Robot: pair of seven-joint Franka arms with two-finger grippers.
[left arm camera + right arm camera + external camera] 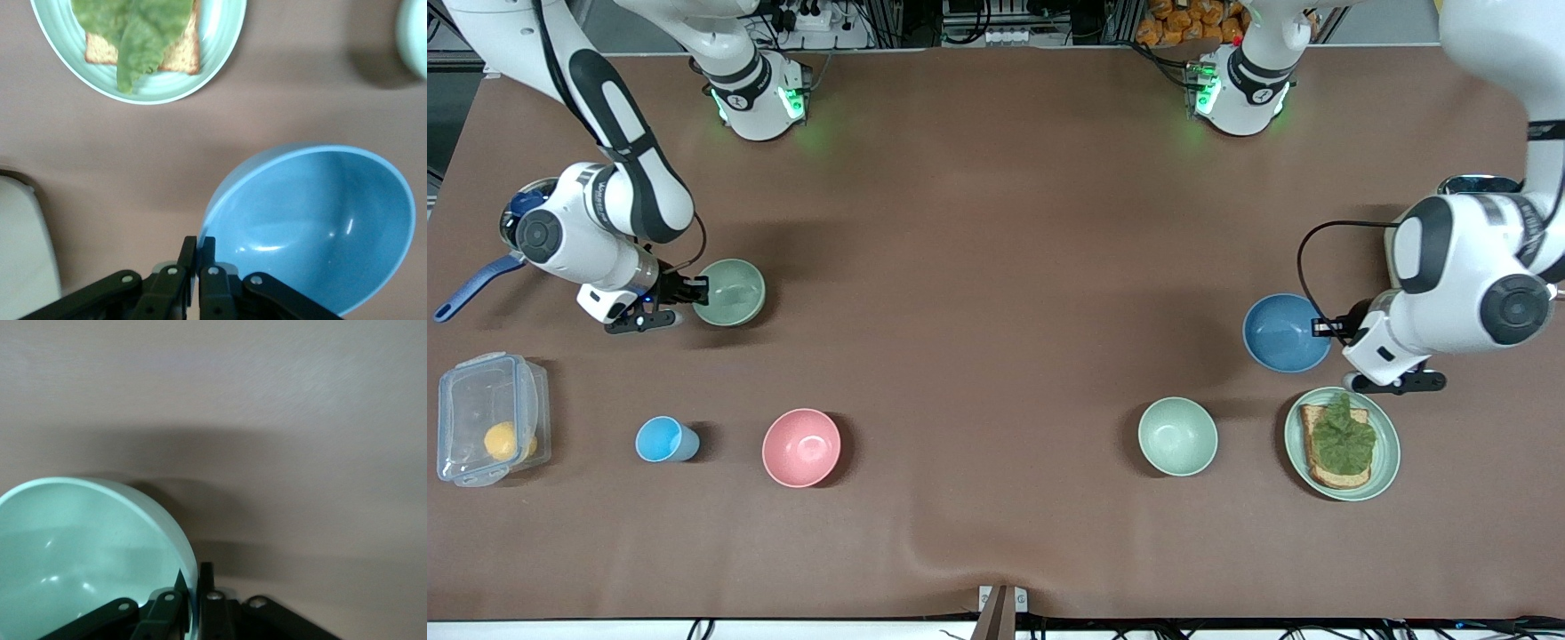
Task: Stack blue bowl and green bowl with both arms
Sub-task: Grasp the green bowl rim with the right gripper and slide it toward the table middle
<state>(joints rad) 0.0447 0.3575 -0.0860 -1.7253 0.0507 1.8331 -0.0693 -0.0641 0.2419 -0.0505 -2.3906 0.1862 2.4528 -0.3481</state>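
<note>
Left gripper [1325, 328] is pinched onto the rim of the blue bowl [1286, 332], one finger inside the wall and one outside, near the table edge at the left arm's end; the left wrist view shows the jaws nipped tight on that thin lip, a hold that has let the bowl come up. Over at the right arm's end, the right gripper [696, 290] clamps the rim of the green bowl [730, 292] the same way, its fingers straddling the wall in the right wrist view. Each arm holds its own bowl, and the left has already lifted its bowl while the right looks set to lift and meet it. Between them lies a wide stretch of bare brown table [996, 267], plenty of room for that. Watch the neighbours, though: the green plate with toast and lettuce [1342, 443] sits just beside the left gripper, nearer the front edge, with a mint-green bowl [1177, 436] close by. By the right arm a blue-handled pan [480, 276] lies toward the table's end, while the pink bowl [801, 447], light-blue cup [663, 439] and clear lidded container [489, 418] line the front edge, well apart from its grip.
</note>
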